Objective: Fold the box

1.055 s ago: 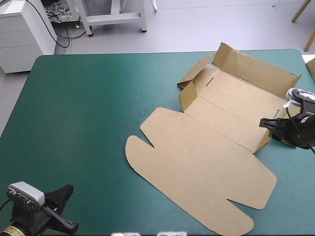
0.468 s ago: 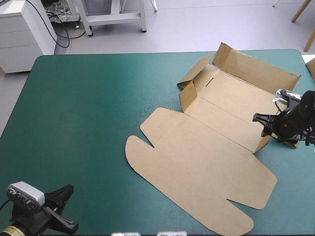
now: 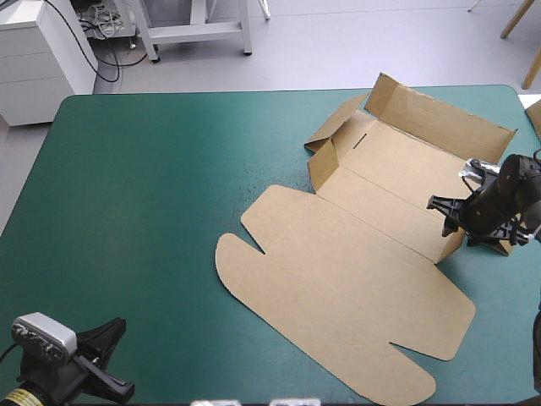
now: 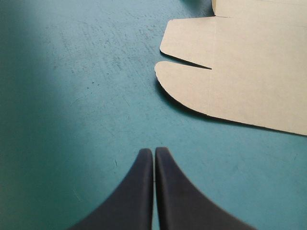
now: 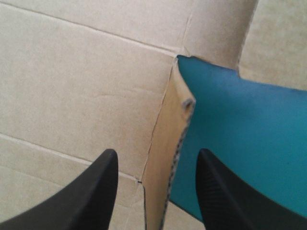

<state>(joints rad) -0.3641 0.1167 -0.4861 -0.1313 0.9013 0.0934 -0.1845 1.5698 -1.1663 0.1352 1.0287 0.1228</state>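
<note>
Count: one box (image 3: 355, 279), two grippers, one table (image 3: 152, 186).

Box: a single cut brown sheet on the right half of the table, partly raised. The lid panel lies flat toward the table's middle and near side, with its rounded flaps spread on the cover. The tray part lies toward the far right corner. Its far wall (image 3: 439, 118) stands up, and the left end wall (image 3: 325, 161) is up with a flap turned outward. At the right end a short wall (image 3: 450, 243) stands tilted.

Surroundings: a sliver of more board (image 3: 535, 117) shows at the table's right edge, apart from the box. Nothing lies between either gripper and the box.

Right gripper (image 3: 452, 216): the arm enters from the table's right edge with the wrist bent down over the tray's right end. In the wrist view the fingers (image 5: 96, 187) stand apart, one on each side of the upright right end wall (image 5: 168, 124). One is over the tray floor (image 5: 72, 81) and the other over bare teal-green cover (image 5: 240, 129). Neither finger visibly touches the wall.

Left gripper (image 3: 108, 331): low at the near left corner, well apart from the box. Its fingers (image 4: 139, 191) are pressed together in a point, with nothing between them, over bare cover (image 4: 72, 96). The lid's rounded flap (image 4: 187, 86) lies ahead of it.
</note>
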